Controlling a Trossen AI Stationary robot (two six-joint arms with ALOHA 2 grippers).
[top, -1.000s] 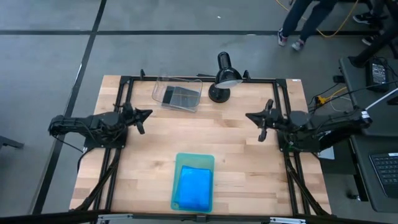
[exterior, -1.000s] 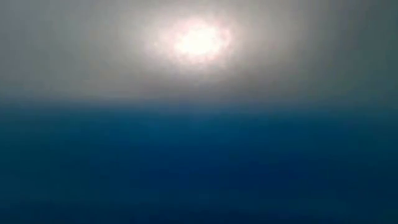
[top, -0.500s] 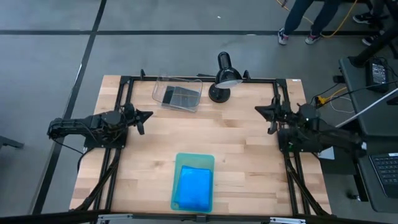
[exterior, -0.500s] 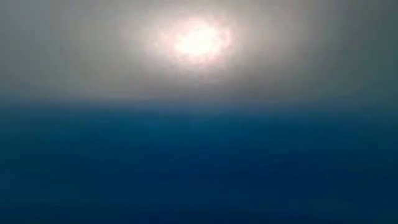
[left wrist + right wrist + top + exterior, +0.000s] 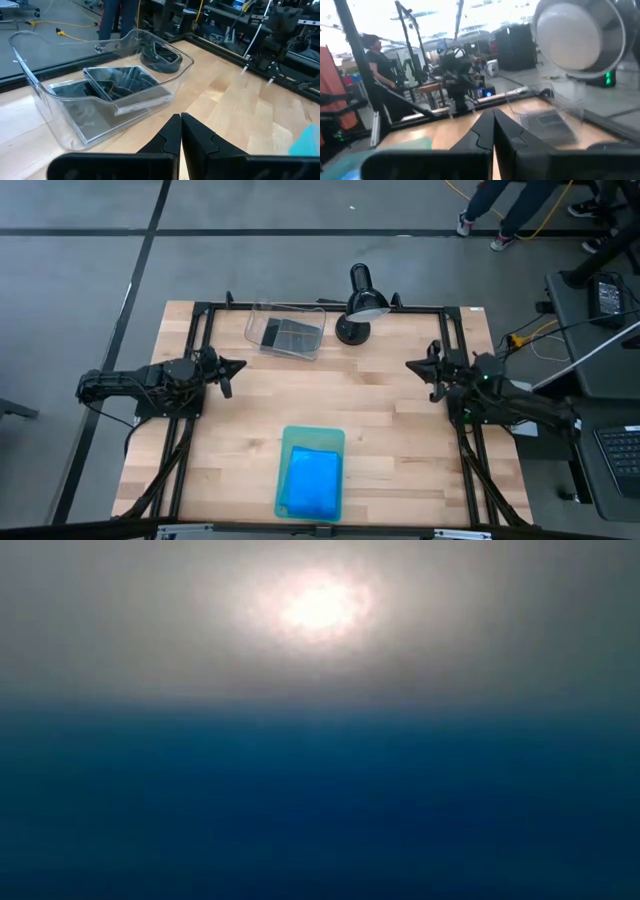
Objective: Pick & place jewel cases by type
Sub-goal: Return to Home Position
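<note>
The wooden worktop (image 5: 400,430) carries a black desk lamp (image 5: 357,305) at its far edge. Well apart from the lamp, at the near edge, a green tray (image 5: 312,435) holds the blue cases (image 5: 310,485), stacked flat. Just left of the lamp, a clear bin (image 5: 65,127) holds the dark cases (image 5: 117,85), the top one tilted. The left pincer (image 5: 180,120) hovers well left of the lamp and the right pincer (image 5: 493,116) to its right. Both are empty, with fingers pressed together.
</note>
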